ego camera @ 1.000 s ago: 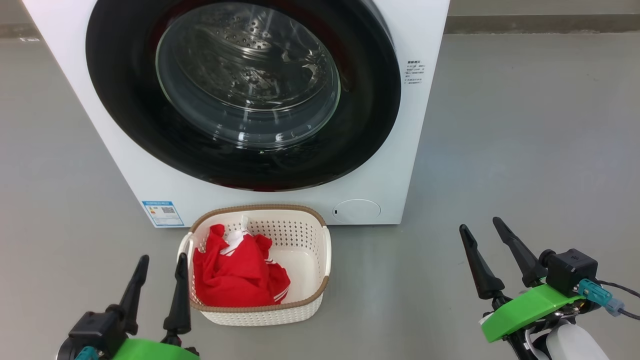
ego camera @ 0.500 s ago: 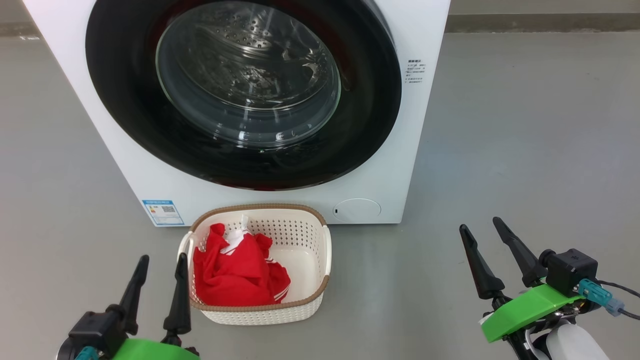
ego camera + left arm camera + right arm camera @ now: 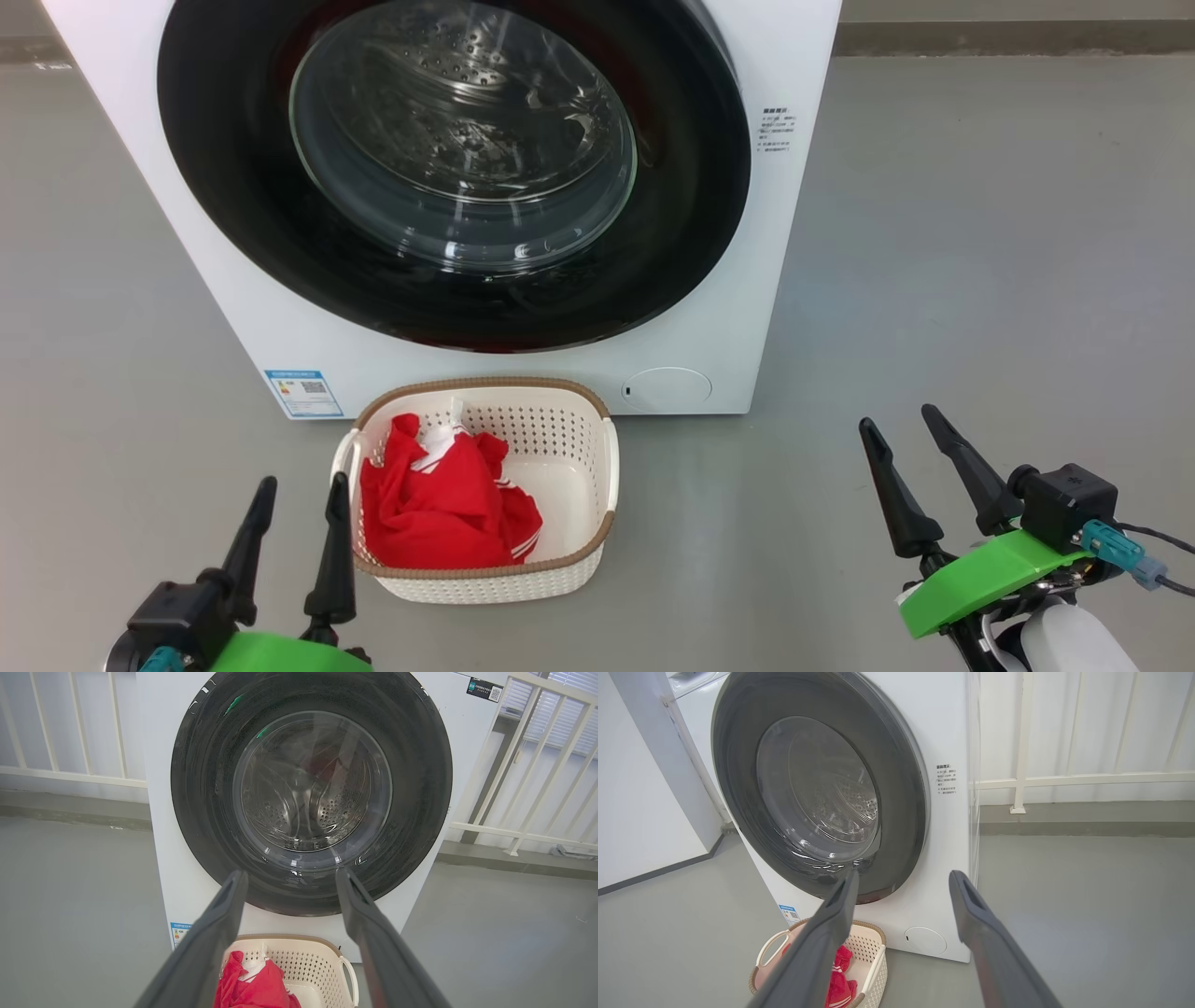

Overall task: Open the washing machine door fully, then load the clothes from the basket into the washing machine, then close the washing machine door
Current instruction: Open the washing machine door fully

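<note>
The white washing machine [image 3: 709, 308] stands ahead of me on the floor. Its glossy black washing machine door [image 3: 233, 187] lies against the front, and the steel drum shows through the glass bowl. Just before it sits the cream basket [image 3: 485, 384], with the red clothes [image 3: 439, 513] heaped in its left half. My left gripper [image 3: 304, 479] hangs open beside the basket's left wall, empty. My right gripper [image 3: 897, 417] is open and empty over bare floor, well right of the basket. The left wrist view looks between its fingers [image 3: 210, 933] at the door [image 3: 196, 788].
A white railing [image 3: 70, 774] runs behind the machine on both sides. A white wall [image 3: 635, 812] stands to the machine's left. Grey floor [image 3: 980, 280] spreads wide to the right. A blue sticker [image 3: 303, 393] and a round filter cap [image 3: 666, 389] mark the machine's lower front.
The whole head picture has slid up a few pixels, so the camera moved slightly. Both grippers, the basket and the door stand as before.
</note>
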